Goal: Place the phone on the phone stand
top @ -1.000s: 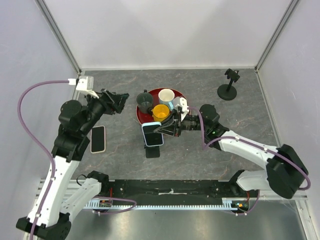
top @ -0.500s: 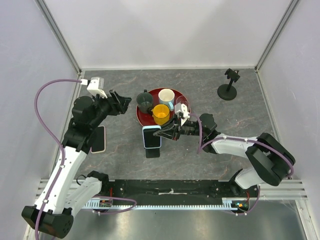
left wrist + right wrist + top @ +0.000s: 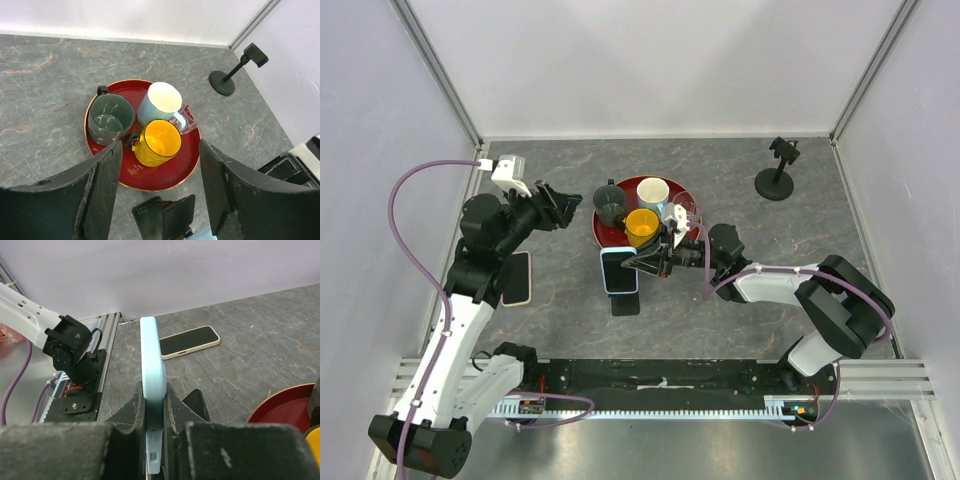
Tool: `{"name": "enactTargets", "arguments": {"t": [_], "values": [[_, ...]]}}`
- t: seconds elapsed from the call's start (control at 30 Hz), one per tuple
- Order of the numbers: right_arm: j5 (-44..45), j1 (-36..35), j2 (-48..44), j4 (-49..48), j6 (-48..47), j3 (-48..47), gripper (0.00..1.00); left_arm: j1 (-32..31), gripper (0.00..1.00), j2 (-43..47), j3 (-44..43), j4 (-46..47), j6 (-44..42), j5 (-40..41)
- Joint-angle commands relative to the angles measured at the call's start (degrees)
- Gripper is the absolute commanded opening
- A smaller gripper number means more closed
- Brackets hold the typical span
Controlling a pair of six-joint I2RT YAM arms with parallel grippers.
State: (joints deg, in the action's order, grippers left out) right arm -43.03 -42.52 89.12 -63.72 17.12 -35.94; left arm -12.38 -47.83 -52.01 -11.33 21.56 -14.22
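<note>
My right gripper is shut on a light blue phone, which it holds on edge just in front of the red tray. In the right wrist view the phone stands upright between the fingers. A small black wedge phone stand sits on the table directly below and in front of the phone; it also shows in the left wrist view and the right wrist view. My left gripper hangs open left of the tray, with nothing between its fingers.
A red tray holds a dark grey mug, a yellow mug and a white mug. A cream-cased phone lies flat at the left. A black clamp holder on a round base stands at the back right.
The right gripper has carried the blue phone slightly left and lower, over the black stand. The left arm has moved a little lower, its gripper staying open.
</note>
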Motion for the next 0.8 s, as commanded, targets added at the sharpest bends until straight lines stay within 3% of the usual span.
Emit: {"name": "enactTargets", "arguments": {"t": [0.0,0.77], "values": [[0.58,0.07,1.31,-4.04,-0.78,-4.31,0.0,2.44,0.69,0.2,0.94,4.56,2.25,-4.85],[-0.74,1.65,2.02,-1.14,-0.25,-3.34,0.0,4.38,0.69,-0.42,1.3,5.09,2.87,-7.58]]}}
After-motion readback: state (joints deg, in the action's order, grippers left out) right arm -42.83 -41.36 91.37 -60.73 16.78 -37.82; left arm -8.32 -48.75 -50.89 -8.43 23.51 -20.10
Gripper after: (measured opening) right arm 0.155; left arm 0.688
